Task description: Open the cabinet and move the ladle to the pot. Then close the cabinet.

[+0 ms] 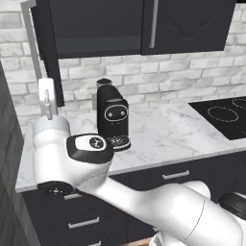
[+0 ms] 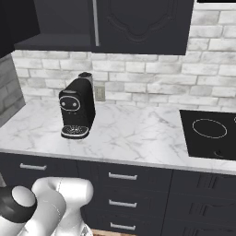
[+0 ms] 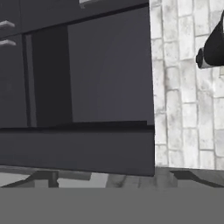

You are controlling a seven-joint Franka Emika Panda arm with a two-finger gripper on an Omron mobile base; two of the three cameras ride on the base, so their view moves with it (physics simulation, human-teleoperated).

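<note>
Nearest, the white arm rises before the marble counter, gripper spread wide beside the cabinet's open left door.

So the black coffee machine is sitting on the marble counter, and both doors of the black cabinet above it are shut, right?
Not quite. The coffee machine does sit on the marble counter, but only the right door of the cabinet is shut. The left door is swung open, edge-on toward the camera, as the left base view shows.
</note>
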